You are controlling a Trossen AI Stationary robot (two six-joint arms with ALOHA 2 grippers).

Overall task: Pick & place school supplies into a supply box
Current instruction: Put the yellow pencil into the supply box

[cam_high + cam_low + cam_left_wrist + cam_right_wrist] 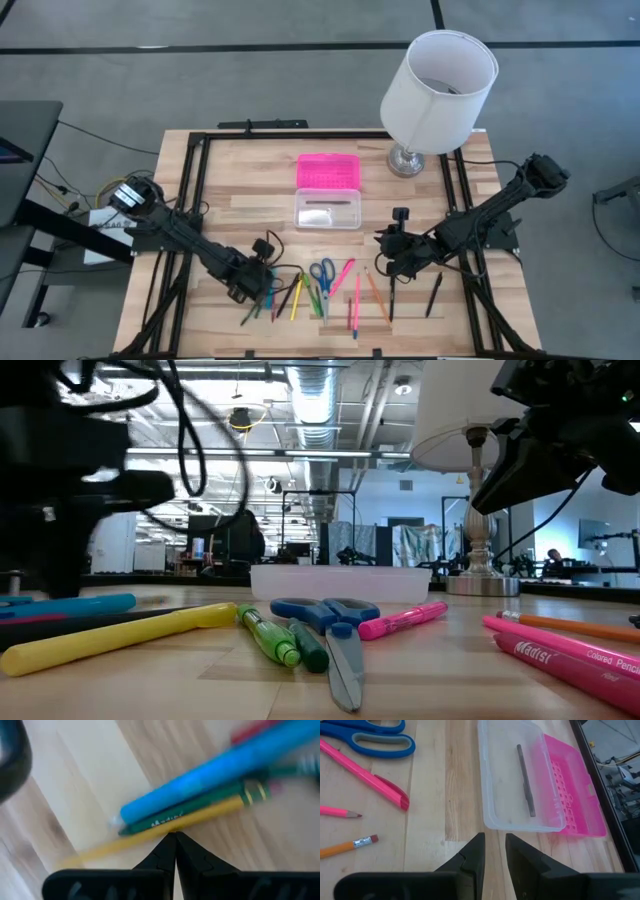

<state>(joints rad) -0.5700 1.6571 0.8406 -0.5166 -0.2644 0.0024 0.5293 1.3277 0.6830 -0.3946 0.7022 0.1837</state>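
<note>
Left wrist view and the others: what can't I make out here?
- Left wrist view: motion blur smears the blue pen and green pencil; whether the shut left gripper touches them is unclear.
- Low view: the clear box wall hides its contents.
- High view: the pencils under the left gripper are too small to count.
- Right wrist view: the scissors are cut off by the edge.

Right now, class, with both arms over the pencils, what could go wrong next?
1. The left pincer is shut just above a blue pen, a green pencil and a yellow pencil lying packed together; it might grab several.
2. The right pincer, slightly open, faces the supply box, which already holds one dark pencil; a nudge could slide it.
</note>
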